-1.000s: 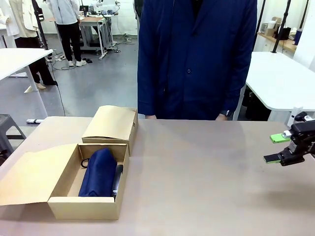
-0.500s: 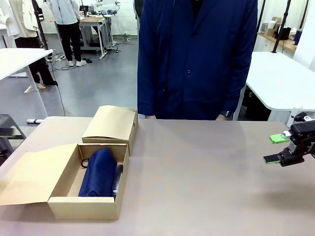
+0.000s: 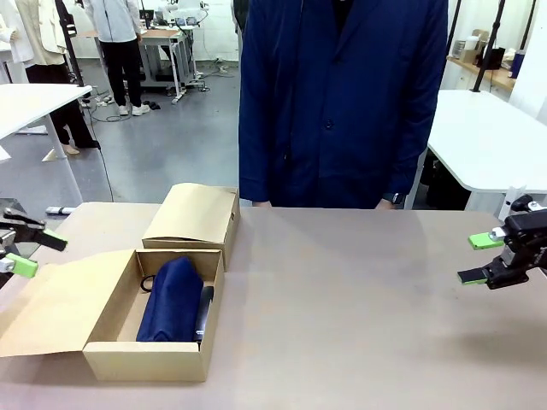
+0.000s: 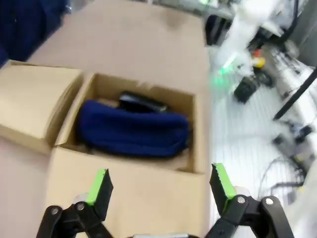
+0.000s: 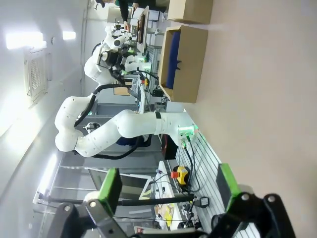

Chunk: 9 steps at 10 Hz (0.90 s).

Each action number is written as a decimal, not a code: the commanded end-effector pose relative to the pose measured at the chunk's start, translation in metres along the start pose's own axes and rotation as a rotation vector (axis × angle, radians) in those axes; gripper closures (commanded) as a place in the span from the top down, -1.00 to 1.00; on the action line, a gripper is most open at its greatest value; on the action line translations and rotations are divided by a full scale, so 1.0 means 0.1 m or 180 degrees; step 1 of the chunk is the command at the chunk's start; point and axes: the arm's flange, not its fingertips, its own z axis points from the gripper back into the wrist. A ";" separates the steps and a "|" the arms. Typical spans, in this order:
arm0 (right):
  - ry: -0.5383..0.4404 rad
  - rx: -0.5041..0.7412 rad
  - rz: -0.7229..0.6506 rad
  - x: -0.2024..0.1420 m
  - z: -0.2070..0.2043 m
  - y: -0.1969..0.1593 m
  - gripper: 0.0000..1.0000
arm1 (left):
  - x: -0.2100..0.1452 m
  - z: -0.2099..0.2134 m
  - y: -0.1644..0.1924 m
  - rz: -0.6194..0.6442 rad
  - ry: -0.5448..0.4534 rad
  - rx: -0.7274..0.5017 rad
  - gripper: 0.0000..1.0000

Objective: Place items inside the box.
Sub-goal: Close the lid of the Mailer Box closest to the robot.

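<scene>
Navy zip pouch [image 3: 171, 301] is seen lying inside the open box [image 3: 145, 357] at the near left of the worktop [image 3: 359, 316], a black item [image 4: 141, 102] tucked beside it. The pouch is judged soft, light and floppy; a pinch across its middle would be favoured. Left tool [image 4: 161, 191] is spread wide and empty over the box flap. Right tool [image 3: 481, 258] is released and empty, far right.

No text, label or number is legible on anything here.
</scene>
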 end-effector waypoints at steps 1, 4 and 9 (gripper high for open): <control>-0.0006 0.0017 -0.0016 -0.01 0.01 0.02 1.00 | -0.33 0.05 0.18 -0.1752 -0.0515 0.1421 1.00; -0.0006 0.0017 -0.0016 -0.01 0.01 0.02 1.00 | -0.17 0.15 0.13 -0.0369 -0.0072 0.0377 1.00; -0.0006 0.0017 -0.0016 -0.01 0.01 0.02 1.00 | -0.61 0.25 0.52 -0.0686 -0.0124 0.0123 1.00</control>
